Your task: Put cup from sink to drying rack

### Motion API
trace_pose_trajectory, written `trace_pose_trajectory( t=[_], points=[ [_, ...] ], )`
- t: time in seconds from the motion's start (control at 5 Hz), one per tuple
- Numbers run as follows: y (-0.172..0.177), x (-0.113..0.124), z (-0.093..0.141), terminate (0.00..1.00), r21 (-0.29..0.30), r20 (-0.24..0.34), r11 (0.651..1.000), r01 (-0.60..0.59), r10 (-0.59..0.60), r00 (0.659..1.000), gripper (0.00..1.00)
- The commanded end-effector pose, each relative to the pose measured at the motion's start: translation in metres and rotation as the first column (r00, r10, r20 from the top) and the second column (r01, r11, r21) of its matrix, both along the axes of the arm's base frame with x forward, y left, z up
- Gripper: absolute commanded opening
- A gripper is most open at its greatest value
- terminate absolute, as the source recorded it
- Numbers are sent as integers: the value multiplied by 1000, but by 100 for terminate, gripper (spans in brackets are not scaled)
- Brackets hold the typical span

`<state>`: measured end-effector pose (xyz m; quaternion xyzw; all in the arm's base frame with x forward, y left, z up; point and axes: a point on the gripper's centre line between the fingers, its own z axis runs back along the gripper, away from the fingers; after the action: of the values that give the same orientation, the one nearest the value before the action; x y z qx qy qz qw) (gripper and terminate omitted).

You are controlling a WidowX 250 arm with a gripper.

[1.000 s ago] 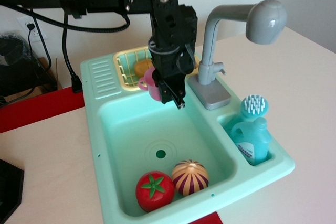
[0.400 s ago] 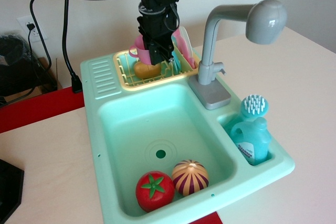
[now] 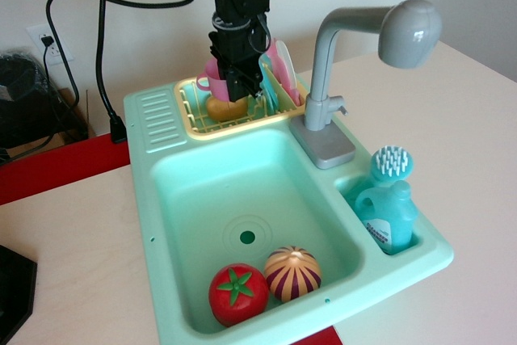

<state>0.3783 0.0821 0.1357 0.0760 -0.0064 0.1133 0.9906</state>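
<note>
The small pink cup (image 3: 212, 78) with its side handle pointing left hangs in my black gripper (image 3: 234, 90), just above the back left of the pale-yellow drying rack (image 3: 194, 115). My gripper is shut on the cup and hides its right part. The rack sits at the back of the mint-green sink (image 3: 161, 191), behind the basin. A yellow-brown toy (image 3: 224, 107) lies in the rack right under the gripper.
A pink plate (image 3: 283, 62) and a teal piece stand in the rack's right side. The grey faucet (image 3: 339, 62) rises to the right. A toy tomato (image 3: 238, 292) and a striped ball (image 3: 292, 274) lie in the basin. A blue bottle (image 3: 388, 216) and brush (image 3: 393, 163) stand at the right.
My gripper carried the cup back from over the basin's rear edge to above the rack, then shifted slightly; the pink plate came into view.
</note>
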Motion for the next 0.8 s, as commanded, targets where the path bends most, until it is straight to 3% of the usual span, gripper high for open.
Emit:
trace_pose_trajectory(
  t=[0.0, 0.4, 0.6],
  points=[
    [-4, -2, -4, 0, -4, 5, 1000, 20, -20, 1000, 0],
    [-6, -13, -23, 0, 7, -27, 1000, 16, -16, 1000, 0],
    [-6, -13, -21, 0, 35, -36, 999, 15, -13, 999, 100]
  ],
)
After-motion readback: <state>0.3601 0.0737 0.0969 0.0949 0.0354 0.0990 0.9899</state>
